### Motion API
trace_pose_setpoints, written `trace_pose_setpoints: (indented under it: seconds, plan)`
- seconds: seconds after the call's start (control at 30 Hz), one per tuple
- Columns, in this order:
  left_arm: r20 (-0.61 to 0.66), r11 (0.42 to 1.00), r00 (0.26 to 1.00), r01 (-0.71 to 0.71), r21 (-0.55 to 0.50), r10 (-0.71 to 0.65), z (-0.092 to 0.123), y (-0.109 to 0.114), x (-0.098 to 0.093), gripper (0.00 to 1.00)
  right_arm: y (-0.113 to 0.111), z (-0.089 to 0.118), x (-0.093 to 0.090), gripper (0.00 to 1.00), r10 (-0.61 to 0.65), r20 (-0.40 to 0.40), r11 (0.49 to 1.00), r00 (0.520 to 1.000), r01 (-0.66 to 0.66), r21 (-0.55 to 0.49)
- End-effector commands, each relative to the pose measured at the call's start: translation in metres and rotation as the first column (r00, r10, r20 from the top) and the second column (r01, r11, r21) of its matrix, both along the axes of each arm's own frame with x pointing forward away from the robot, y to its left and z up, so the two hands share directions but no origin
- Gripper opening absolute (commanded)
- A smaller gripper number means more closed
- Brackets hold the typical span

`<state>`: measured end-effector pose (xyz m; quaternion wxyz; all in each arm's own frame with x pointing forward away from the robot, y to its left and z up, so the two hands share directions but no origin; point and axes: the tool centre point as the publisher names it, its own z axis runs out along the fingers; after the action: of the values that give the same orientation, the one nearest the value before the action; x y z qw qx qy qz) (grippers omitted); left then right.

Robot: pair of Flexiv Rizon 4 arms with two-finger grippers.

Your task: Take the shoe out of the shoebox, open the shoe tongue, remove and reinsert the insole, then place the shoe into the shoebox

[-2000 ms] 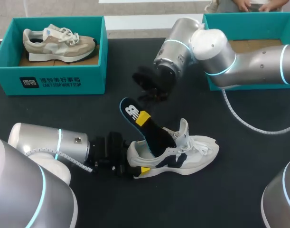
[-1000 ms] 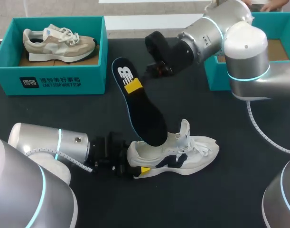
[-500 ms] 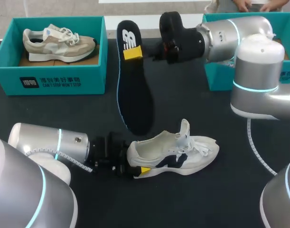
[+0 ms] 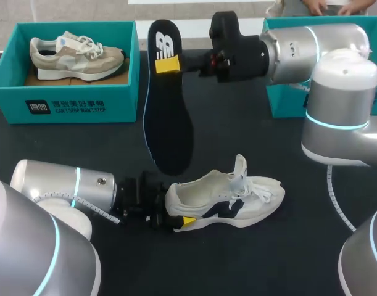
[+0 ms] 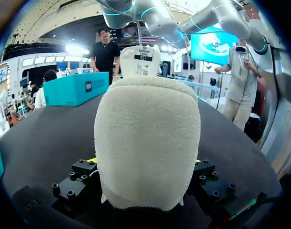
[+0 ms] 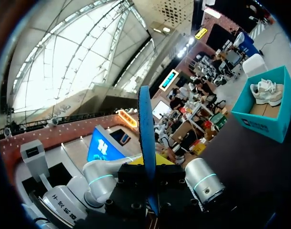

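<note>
the right gripper [image 4: 170, 63] is clamped on the black insole [image 4: 168, 123] and holds it up in the air, above the white shoe [image 4: 231, 197]. the left gripper [image 4: 176, 209] pinches the shoe's heel on the table [image 4: 268, 259].

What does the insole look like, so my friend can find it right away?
Find the teal shoebox with the beige shoe at the table's far left. Right beside it, the right gripper holds the insole in the air, its lower end near the white shoe. It is the only long, flat, black thing, with a thin blue edge.
</note>
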<state>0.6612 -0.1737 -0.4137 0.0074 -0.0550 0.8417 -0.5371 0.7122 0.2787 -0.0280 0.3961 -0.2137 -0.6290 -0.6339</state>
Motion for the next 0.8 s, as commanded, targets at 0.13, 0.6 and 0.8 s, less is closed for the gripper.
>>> trace_pose_setpoints:
  seconds: [0.13,0.6,0.8]
  plan:
    - [0.000,1.000,1.000,-0.002,0.002,0.002,-0.003,0.000,-0.004,0.00,-0.003,0.021,-0.004,0.00,-0.111,-0.148,0.992,0.983,0.100,-0.080]
    - [0.000,1.000,1.000,-0.002,0.002,0.002,-0.003,0.000,-0.004,0.00,-0.002,0.071,-0.008,0.00,-0.169,-0.244,0.985,0.955,0.175,0.000]
    - [0.000,1.000,1.000,-0.002,0.002,0.002,-0.003,0.000,-0.004,0.00,-0.002,0.071,-0.008,0.00,-0.169,-0.244,0.985,0.955,0.175,0.000]
